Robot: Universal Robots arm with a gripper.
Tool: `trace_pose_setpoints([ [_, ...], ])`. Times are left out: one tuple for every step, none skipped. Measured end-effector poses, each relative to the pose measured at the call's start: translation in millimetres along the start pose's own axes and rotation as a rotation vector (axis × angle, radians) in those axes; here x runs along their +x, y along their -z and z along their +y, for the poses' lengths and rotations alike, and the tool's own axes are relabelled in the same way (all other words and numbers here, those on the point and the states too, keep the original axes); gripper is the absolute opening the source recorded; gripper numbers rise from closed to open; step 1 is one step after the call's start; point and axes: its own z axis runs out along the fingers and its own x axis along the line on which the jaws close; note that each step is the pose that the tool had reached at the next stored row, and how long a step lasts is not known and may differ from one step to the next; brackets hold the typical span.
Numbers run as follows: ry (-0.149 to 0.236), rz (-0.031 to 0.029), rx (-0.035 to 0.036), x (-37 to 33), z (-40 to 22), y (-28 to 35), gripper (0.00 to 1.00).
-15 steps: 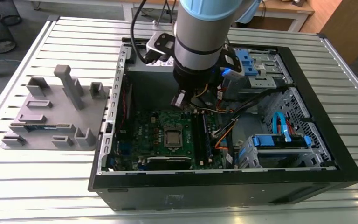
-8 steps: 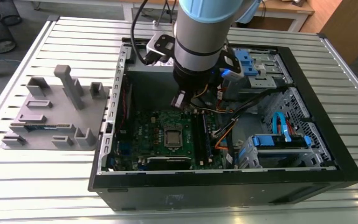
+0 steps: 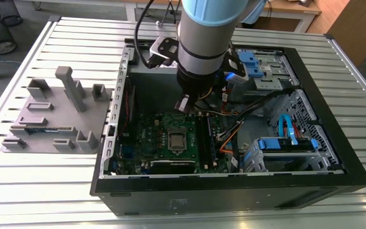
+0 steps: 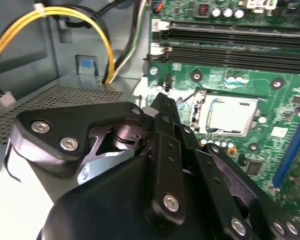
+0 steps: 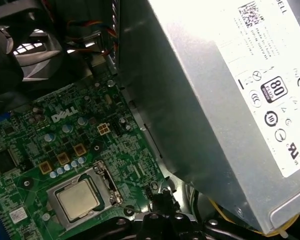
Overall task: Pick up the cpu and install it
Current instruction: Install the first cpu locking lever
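**Gripper** (image 4: 160, 107): clenched, nothing seen between. Hanging low inside the computer case (image 3: 234, 188), above the motherboard (image 4: 225, 75), between the socket frame (image 4: 196, 114) and the power supply (image 5: 215, 100). Not touching the chip.

**Cpu** (image 4: 231, 116): lying in the socket near the middle of the motherboard, apart from the gripper.
- Attitude: flat, silvery top upward.
- Axis: square, so no long axis to speak of. Edges parallel with the socket frame and with the memory slots (image 4: 230, 37) alongside.
- Corner marking: cannot tell.

**Step in hand (judged):** chip apparently down in its seat, seating yet to be confirmed, latch state of the frame unclear.

**Handling (judged):**
- Keep any gripper travel straight up or down, with no sideways drag across the metal top.
- Stay clear of the frame's lever.
- Apply no pressure unless all four edges sit level within the frame.
- Mind the yellow cables (image 4: 107, 50) close beside the power supply.

**Surroundings:**
- Case: standing toward the counter (image 3: 43, 186) edge at the exterior view's right.
- Grey parts fixture (image 3: 55, 119): beside the case, toward the opposite counter edge.
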Motion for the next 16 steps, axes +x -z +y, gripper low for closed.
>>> trace_pose_setpoints([
  [0.0,0.0111,0.0057,0.0,-0.1,-0.1,0.11],
  [0.001,0.0218,0.0112,0.0,-0.1,-0.1,0.11],
  [0.001,0.0324,0.0167,0.0,0.0,-0.1,0.11],
  [0.001,0.042,0.0217,0.0,-0.1,-0.3,0.11],
  [0.001,0.0511,0.0264,0.0,-0.1,-0.4,0.11],
  [0.001,0.0595,0.0308,0.1,-0.1,-0.5,0.11],
  [0.001,0.0675,0.035,0.1,-0.1,-0.6,0.11],
  [0.001,0.0739,0.0383,0.1,-0.1,-0.7,0.11],
  [0.001,0.0801,0.0416,0.1,-0.1,-0.9,0.11],
  [0.002,0.0862,0.0448,0.2,-0.2,-1.1,0.11],
  [0.002,0.0923,0.0479,0.2,-0.2,-1.2,0.11],
  [0.002,0.0986,0.051,0.2,-0.2,-1.4,0.11],
  [0.002,0.1044,0.0541,0.3,-0.2,-1.6,0.11],
  [0.002,0.1105,0.0574,0.3,-0.2,-1.9,0.11],
  [0.002,0.1159,0.0601,0.3,-0.2,-2.1,0.11],
  [0.002,0.1191,0.0617,0.3,-0.3,-2.3,0.11],
])
